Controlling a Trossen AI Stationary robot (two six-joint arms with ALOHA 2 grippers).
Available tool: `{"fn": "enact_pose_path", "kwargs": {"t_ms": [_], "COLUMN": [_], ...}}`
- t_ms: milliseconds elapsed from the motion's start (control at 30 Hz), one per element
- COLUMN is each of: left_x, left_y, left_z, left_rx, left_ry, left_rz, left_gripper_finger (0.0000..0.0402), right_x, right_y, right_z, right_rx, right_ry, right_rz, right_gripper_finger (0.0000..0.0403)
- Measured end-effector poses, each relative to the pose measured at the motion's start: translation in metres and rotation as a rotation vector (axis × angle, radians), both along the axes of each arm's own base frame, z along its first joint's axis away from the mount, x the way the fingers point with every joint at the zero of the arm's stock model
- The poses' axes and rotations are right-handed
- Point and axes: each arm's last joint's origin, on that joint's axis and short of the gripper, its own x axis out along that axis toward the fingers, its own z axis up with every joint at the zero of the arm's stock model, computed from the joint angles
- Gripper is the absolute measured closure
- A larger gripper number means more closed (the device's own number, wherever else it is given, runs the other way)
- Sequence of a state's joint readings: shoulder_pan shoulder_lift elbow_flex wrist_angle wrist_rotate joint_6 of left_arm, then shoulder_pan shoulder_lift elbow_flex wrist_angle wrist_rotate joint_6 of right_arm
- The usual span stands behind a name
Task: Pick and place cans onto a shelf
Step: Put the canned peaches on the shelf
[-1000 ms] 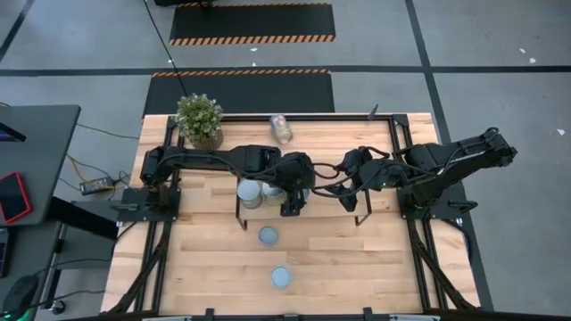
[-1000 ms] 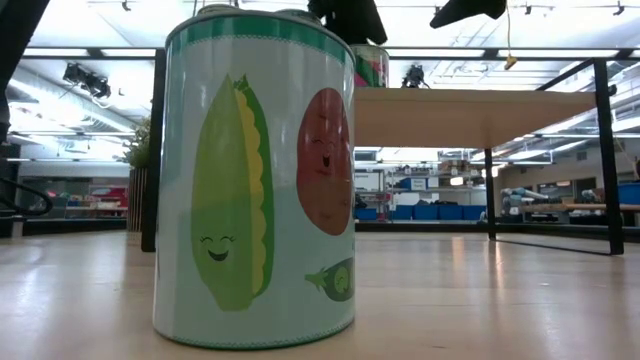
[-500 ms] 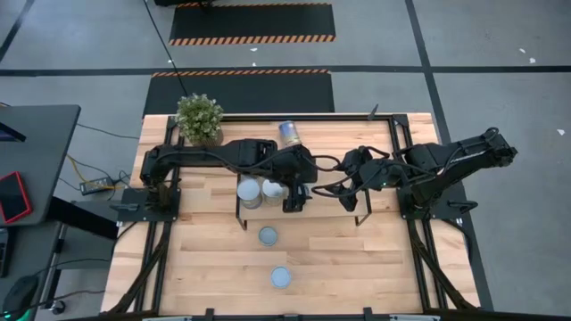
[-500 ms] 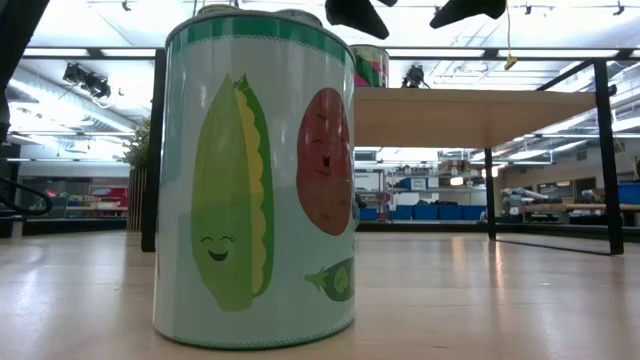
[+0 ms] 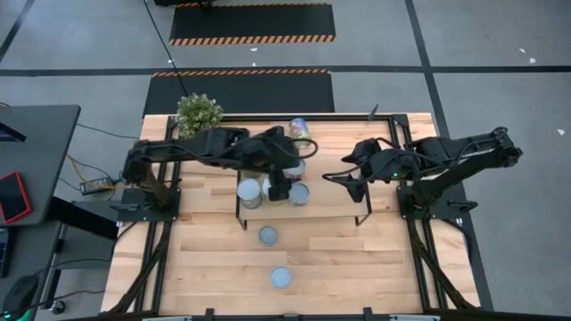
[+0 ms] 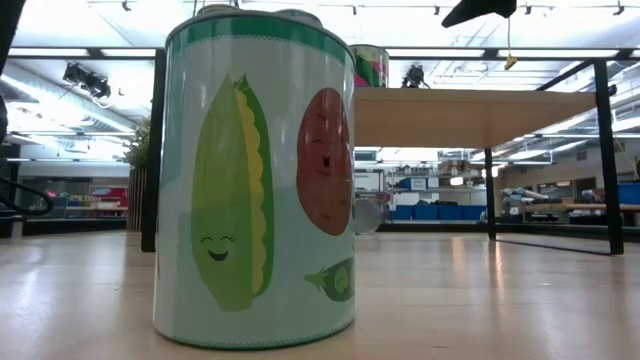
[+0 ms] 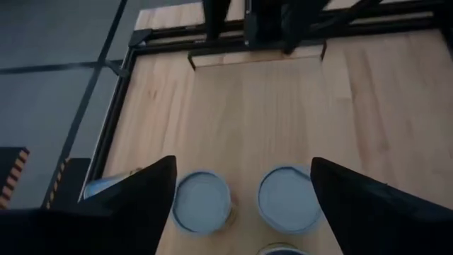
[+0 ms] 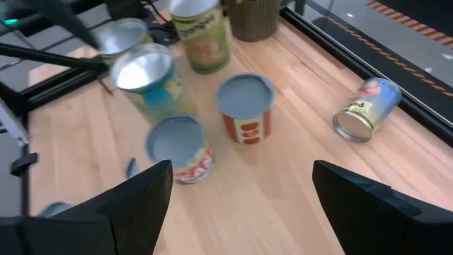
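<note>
At the shelf's left end, behind its back corner: a potted plant, not part of the job. Above the shelf's left half: left gripper, fingers spread wide, pinching nothing, poised over a cluster of standing cans on the board. In front of the shelf, on the tabletop: two loose cans, upright, well apart from the board, the farther one looming large in the low view. Behind the shelf, near its middle: lying can, tipped on its side. Over the shelf's right half: right gripper, likewise spread and empty, facing the cluster.

Likely stiff, smooth metal with paper labels, moderately heavy if full, not fragile but inclined to slip and, once tipped, to roll. Best taken across the round wall at mid-height, fingers on opposite sides, squarely centred. For an upright one, come straight down over the lid. For the lying one, grip across the body, not the ends, and guard against rolling.
</note>
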State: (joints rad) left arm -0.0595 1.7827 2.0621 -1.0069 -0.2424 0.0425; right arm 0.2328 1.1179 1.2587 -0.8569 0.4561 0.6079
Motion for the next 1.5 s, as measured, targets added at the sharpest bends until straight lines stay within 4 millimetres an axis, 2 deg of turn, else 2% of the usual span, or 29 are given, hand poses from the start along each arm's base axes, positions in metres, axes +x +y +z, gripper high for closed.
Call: {"fn": "enact_pose_path", "kwargs": {"t_ms": [233, 600, 833, 967, 1267, 1500], "left_x": [-0.022, -0.058, -0.091, -0.118, -0.167, -0.188], "left_y": [0.002, 0.005, 0.005, 0.013, 0.039, 0.049], "left_z": [-0.013, -0.021, -0.025, -0.030, -0.048, -0.069], "left_rx": [-0.038, -0.172, -0.177, -0.117, -0.001, -0.064], "left_ry": [-0.050, -0.263, -0.293, -0.301, -0.380, -0.429], "left_rz": [0.062, 0.215, 0.245, 0.258, 0.281, 0.310], "left_gripper_finger": [0.0108, 0.0139, 0.0157, 0.0168, 0.0186, 0.0193], "right_x": [0.006, 0.014, 0.039, 0.055, 0.100, 0.122], "right_y": [-0.025, -0.104, -0.152, -0.177, -0.231, -0.273], "right_z": [-0.005, -0.006, -0.029, -0.043, -0.042, -0.059], "right_rx": [-0.033, -0.056, 0.015, 0.036, 0.091, 0.119], "right_ry": [0.075, 0.073, 0.071, 0.103, 0.165, 0.277], "right_rz": [0.004, 0.011, -0.022, -0.072, -0.134, -0.161], "right_gripper_finger": [0.0056, 0.0056, 0.0056, 0.0056, 0.0056, 0.0056]}}
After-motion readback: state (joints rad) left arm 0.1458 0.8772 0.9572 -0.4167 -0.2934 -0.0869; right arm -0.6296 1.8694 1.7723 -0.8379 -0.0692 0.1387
